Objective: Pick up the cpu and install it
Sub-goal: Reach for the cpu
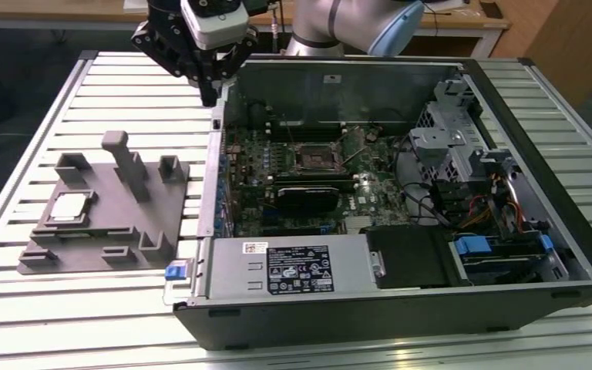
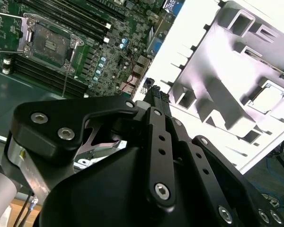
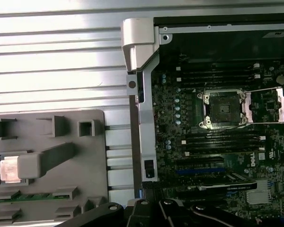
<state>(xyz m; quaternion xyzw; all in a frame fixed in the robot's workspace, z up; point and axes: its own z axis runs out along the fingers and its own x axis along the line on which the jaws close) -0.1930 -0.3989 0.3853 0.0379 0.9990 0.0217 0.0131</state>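
Silvery cpu (image 1: 70,208) lying in grey tray (image 1: 101,250) on slatted counter (image 1: 121,85), beside open computer case (image 1: 399,312), gripper (image 1: 210,94) up over case's edge, well apart from cpu, fingers (image 2: 156,118) drawn together, holding nothing.

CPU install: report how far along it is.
Done: the socket stands open and empty. In hand: the gripper hangs over the edge of the case, apart from the cpu. Left: the cpu lies in the grey tray, not yet picked up or seated.
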